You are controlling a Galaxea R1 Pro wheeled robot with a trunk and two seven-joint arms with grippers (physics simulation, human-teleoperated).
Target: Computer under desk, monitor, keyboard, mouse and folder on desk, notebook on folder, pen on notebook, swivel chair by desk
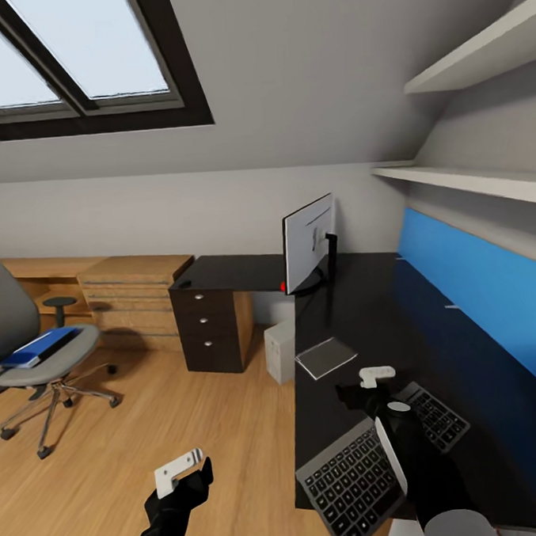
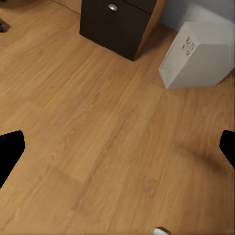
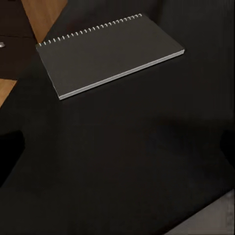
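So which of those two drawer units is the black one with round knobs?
The dark drawer unit under the end of the desk, beside the computer. The light oak drawers against the wall are wider and pale wood.

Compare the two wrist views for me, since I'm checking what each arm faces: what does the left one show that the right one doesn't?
Left wrist alone: the computer standing on the floor. Right wrist alone: the notebook lying flat on the black desk, spiral edge visible. Shared: the plank floor, the dark drawer unit with a round knob, and dark fingertips at both side edges, spread wide with nothing between them.
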